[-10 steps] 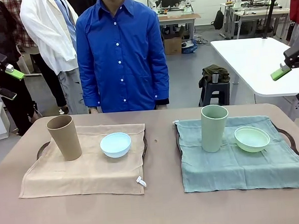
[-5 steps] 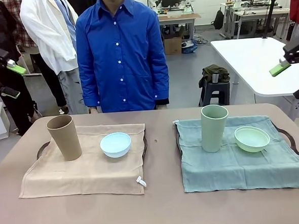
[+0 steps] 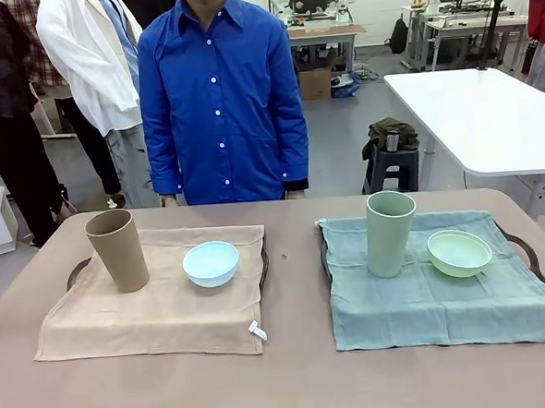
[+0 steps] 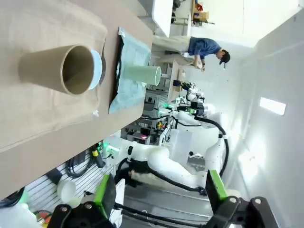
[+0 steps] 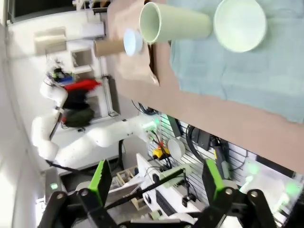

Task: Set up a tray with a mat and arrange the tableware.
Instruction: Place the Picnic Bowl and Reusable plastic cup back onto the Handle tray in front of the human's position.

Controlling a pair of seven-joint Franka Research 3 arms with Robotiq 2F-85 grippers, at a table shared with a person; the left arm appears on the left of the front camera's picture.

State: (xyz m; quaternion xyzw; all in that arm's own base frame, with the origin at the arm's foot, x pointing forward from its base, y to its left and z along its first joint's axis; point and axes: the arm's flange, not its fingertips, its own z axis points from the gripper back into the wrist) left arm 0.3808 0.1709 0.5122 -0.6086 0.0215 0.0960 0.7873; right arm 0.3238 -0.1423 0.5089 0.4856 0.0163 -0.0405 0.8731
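I see the table (image 3: 293, 388) carrying two sets: tan mat (image 3: 154, 308) at 9 o'clock, teal mat (image 3: 435, 291) at 3, each over a dark tray (image 3: 525, 244). Tan cup (image 3: 118, 250) and light blue bowl (image 3: 211, 263) stand apart on the tan one; pale green cup (image 3: 391, 233) and pale green bowl (image 3: 459, 253) on the teal. Looks arranged to me. Left hand (image 4: 156, 194) and right hand (image 5: 154, 183) are both spread wide, holding nothing, off the table. I'd keep both high and avoid snagging cloth.
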